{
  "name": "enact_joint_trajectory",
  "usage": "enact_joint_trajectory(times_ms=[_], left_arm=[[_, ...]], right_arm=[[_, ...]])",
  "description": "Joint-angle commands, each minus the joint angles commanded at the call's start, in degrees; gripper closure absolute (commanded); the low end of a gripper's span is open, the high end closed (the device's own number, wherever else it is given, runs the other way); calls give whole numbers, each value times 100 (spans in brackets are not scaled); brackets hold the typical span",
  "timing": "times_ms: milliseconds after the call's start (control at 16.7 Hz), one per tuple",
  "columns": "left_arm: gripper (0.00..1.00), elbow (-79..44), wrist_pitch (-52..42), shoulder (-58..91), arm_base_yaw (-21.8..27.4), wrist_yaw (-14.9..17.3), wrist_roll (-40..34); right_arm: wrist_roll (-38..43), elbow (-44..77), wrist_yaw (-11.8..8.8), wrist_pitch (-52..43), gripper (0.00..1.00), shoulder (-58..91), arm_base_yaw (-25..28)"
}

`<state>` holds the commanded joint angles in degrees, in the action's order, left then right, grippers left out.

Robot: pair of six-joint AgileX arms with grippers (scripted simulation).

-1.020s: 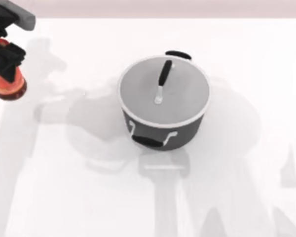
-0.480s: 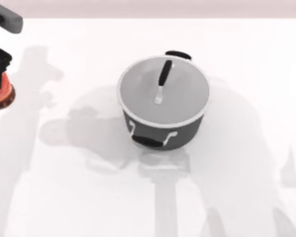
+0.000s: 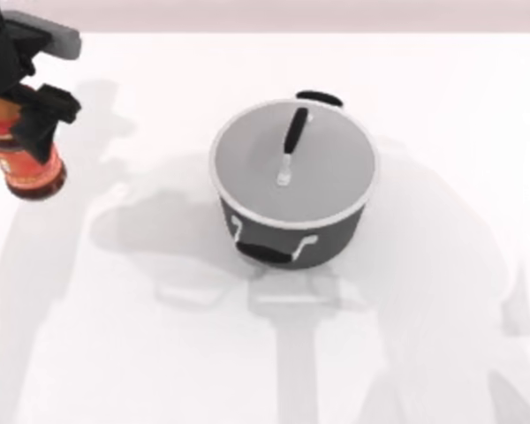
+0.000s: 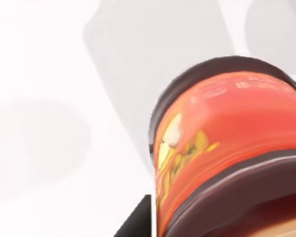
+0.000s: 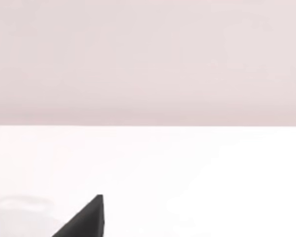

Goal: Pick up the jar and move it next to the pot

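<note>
One jar (image 3: 22, 150) and one pot (image 3: 291, 190) are in sight on the white surface (image 3: 442, 106), nothing more. The left gripper (image 3: 18, 110) is at the far left edge of the surface, its dark fingers (image 3: 46, 110) clamped around the upper part of the jar, which hangs tilted with its dark base toward the camera (the left wrist view is filled by its orange-red label (image 4: 227, 133) and dark bands). The jar is well apart from the pot, which sits near the middle of the surface with its lid (image 3: 291, 159) on, one black lid handle (image 3: 294, 131) and two black side handles. The right arm is out of the top view; its wrist view shows only a dark sliver at the edge, so I cannot tell how its fingers stand.
</note>
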<state>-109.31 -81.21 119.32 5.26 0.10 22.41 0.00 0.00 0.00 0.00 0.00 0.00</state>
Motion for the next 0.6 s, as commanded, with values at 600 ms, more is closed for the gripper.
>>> enact_joint_trajectory(times_ms=[600], left_arm=[[100,-235,456,563,1102,-33,-3743]], right_arm=[[0,0,0,0,0,0,0]])
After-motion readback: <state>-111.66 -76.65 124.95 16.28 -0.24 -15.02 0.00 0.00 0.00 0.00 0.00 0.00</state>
